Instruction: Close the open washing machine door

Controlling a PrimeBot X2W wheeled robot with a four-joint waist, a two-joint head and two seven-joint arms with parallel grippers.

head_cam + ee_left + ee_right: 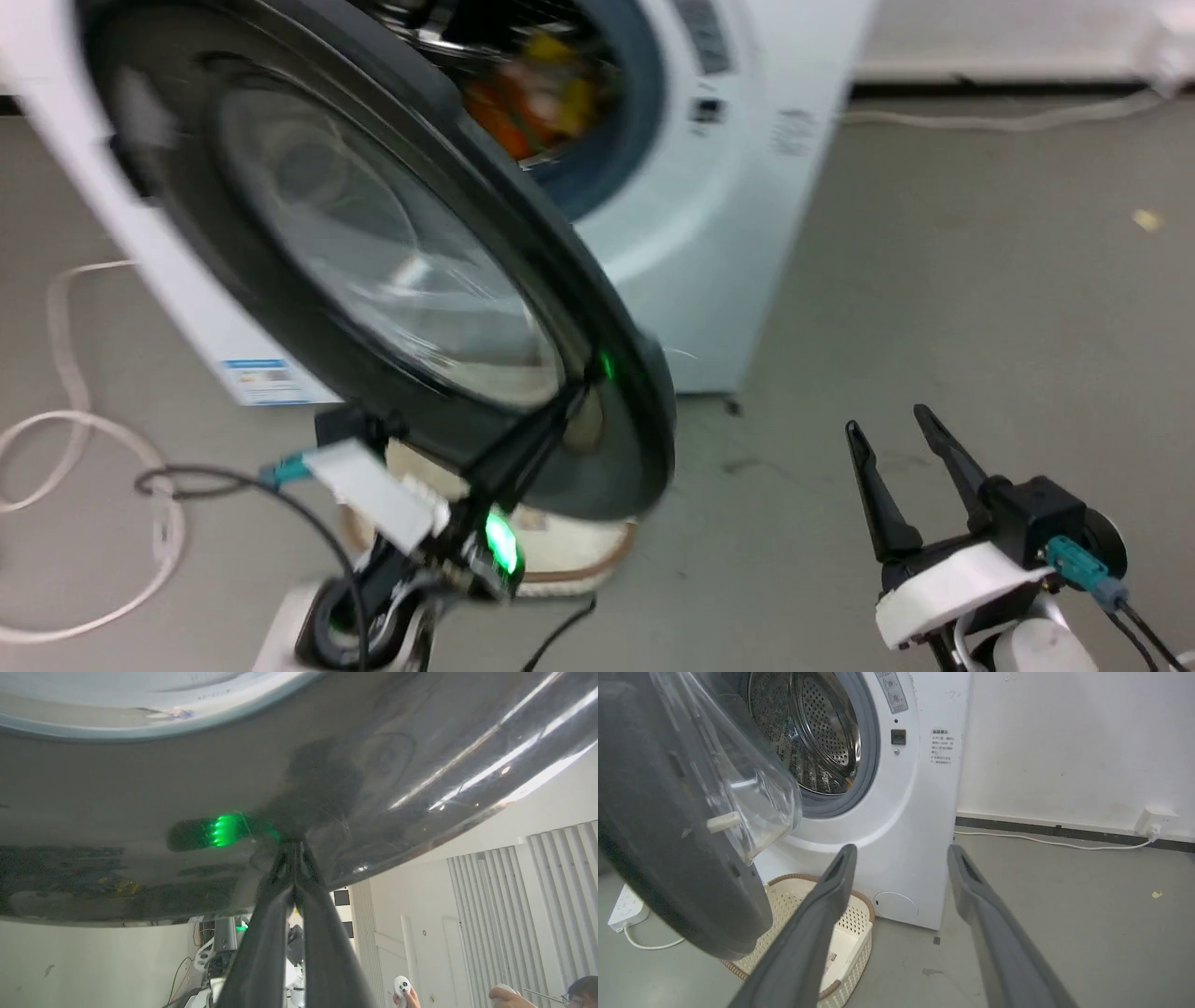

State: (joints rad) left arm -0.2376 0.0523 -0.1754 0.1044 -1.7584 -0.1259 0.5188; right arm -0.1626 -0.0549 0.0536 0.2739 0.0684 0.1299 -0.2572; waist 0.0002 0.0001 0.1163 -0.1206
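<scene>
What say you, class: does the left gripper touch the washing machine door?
Touching: the left wrist view shows the left gripper pressed tip-first against the washing machine door.

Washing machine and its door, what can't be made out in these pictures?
- Head view: orange and yellow items inside the white washing machine, motion-blurred and unidentifiable.
- Head view: round black-rimmed glass door, its top cut off by the upper edge.
- Right wrist view: cream perforated basket, interior mostly hidden by the door and the right gripper finger.

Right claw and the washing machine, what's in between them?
Just bare grey floor, as the head view and right wrist view show. The open right claw stands apart from the washing machine.
</scene>
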